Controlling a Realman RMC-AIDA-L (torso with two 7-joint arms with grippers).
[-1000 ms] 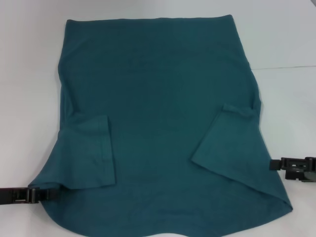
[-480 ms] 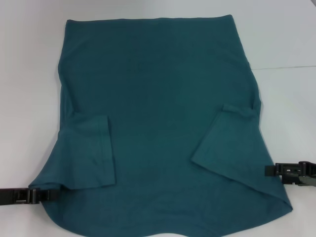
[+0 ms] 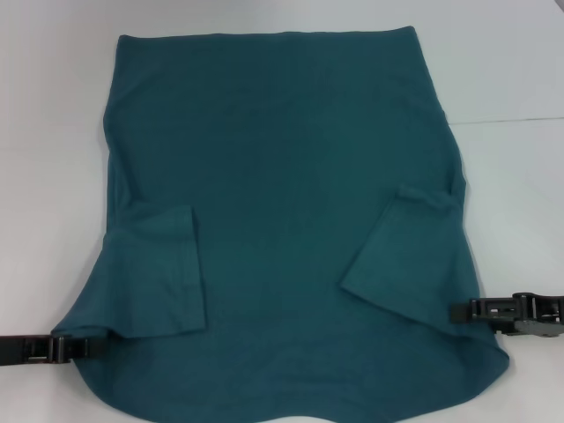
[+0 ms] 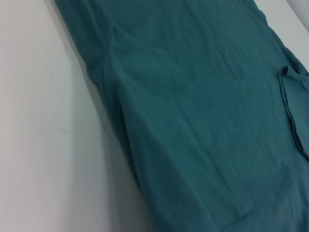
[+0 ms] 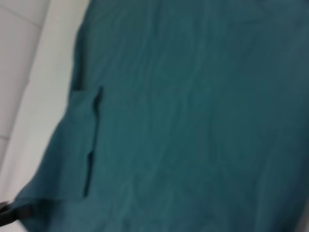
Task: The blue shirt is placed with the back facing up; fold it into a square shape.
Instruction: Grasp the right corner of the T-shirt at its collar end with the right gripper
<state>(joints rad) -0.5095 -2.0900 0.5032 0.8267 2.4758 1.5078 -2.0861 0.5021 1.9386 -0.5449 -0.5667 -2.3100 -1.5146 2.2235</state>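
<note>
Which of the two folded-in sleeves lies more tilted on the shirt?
The sleeve on the robot's right slants clearly across the blue shirt; the left sleeve lies almost straight, its edge running nearly toward the robot.

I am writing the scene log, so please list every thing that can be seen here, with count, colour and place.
blue shirt: one, dark teal-blue, spread flat over the middle of the table, both sleeves folded inward onto the body.
table: one, white, under the shirt, bare on both sides.
left gripper: one, black, low at the shirt's left edge near the folded sleeve, touching the cloth.
right gripper: one, black, low at the shirt's right edge, its tip at the cloth.
</note>
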